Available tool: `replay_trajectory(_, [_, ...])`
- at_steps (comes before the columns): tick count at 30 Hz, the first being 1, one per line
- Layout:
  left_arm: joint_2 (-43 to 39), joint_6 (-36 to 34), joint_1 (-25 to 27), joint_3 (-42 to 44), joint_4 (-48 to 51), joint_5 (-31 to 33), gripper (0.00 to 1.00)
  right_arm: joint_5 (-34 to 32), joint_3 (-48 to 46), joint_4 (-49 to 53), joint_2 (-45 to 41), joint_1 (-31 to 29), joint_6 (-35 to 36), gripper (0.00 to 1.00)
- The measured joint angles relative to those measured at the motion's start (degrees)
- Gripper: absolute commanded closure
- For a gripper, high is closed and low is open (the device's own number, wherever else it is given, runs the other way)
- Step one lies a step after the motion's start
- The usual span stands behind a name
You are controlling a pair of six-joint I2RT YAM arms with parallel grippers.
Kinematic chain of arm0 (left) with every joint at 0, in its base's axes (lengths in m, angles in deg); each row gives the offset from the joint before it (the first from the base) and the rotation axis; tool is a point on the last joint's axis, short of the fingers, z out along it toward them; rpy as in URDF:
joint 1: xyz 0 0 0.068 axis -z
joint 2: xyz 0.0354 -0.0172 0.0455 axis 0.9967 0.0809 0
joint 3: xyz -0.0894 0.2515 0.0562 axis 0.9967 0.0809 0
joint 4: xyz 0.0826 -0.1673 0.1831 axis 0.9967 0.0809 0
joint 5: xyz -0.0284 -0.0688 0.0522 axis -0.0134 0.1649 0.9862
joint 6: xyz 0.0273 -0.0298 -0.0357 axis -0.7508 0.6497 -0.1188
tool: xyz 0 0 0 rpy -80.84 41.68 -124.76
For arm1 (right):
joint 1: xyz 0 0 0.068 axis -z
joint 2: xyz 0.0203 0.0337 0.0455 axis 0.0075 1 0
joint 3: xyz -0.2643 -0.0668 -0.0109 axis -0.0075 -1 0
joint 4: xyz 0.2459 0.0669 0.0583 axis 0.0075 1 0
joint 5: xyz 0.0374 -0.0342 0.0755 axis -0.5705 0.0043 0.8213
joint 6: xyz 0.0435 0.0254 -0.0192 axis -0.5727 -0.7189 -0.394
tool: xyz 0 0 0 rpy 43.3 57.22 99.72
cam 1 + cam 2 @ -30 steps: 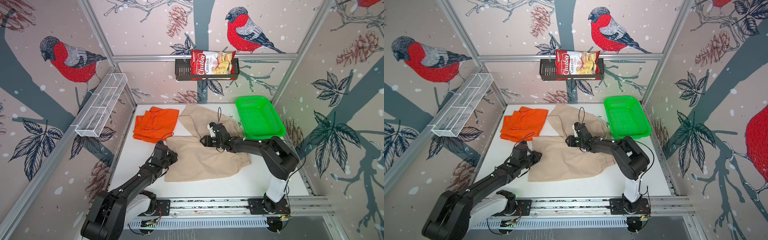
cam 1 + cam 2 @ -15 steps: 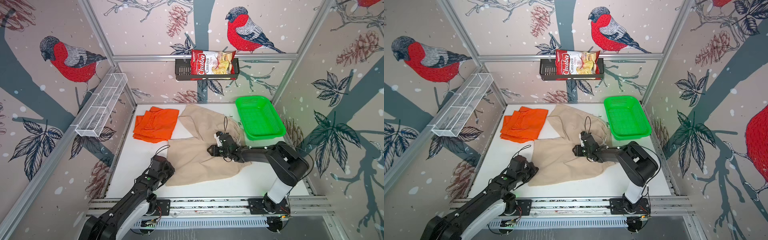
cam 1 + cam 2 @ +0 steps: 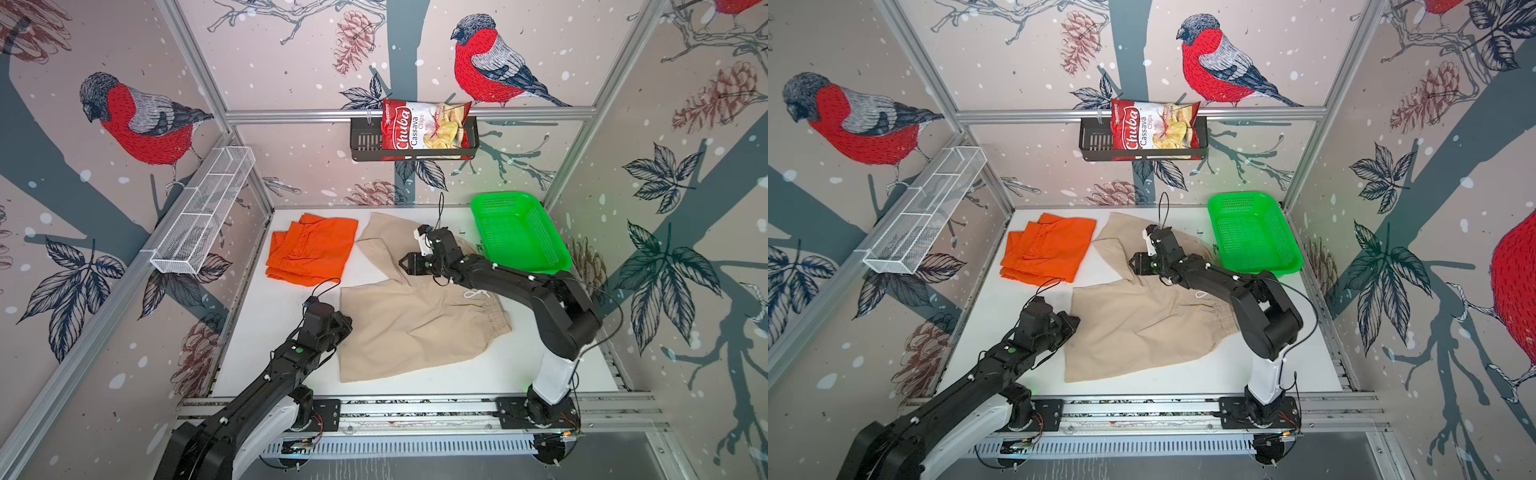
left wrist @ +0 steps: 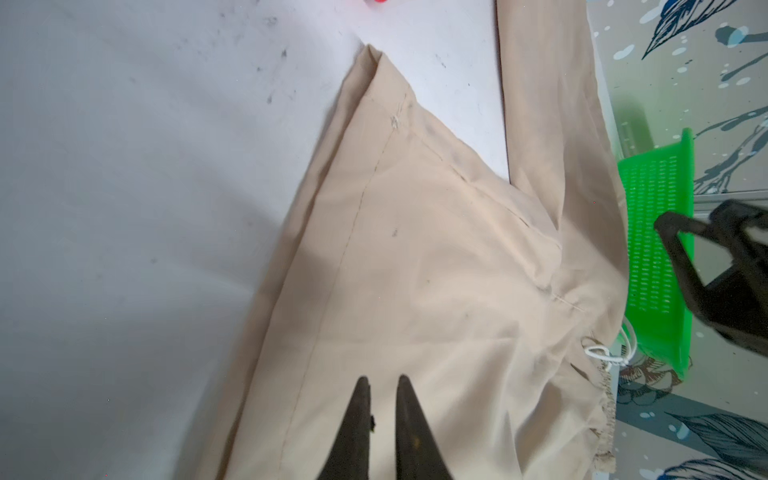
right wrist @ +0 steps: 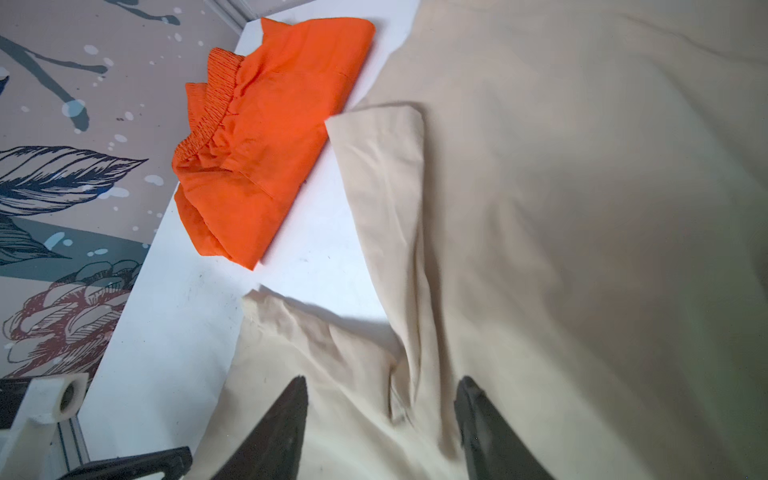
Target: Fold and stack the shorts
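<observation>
2 black robot arms work over a white surface (image 3: 266,332) inside a booth with bird-print walls. The beige shorts (image 3: 415,320) lie spread flat mid-surface, with 1 leg angled toward the back, the gathered waistband on the right, and a white drawstring (image 3: 476,294) showing. The orange shorts (image 3: 311,249) sit folded at the back left, just beside that beige leg. The left pincer (image 4: 381,380) hangs at the left edge of the beige shorts, its fingers almost together and gripping nothing. The right pincer (image 5: 382,380) hovers where the 2 legs meet, its fingers wide apart either side of a raised crease. A green basket (image 3: 515,232) stands at the back right.
</observation>
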Motion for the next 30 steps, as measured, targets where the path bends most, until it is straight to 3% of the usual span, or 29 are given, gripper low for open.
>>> replay_trajectory(10, [15.15,-1.77,0.00,-0.90,-11.78,0.17,0.88,7.85,20.28,1.86,18.56,3.34,2.10,0.37])
replay_trajectory(18, [16.46,-2.01,0.00,-1.14,-13.60,-0.02,0.88,12.90,29.66,2.47,27.78,3.23,2.19,0.37])
replay_trajectory(30, [16.96,-2.08,0.00,-1.92,-13.64,0.39,0.88,16.35,36.54,2.67,34.07,2.51,-0.28,0.37])
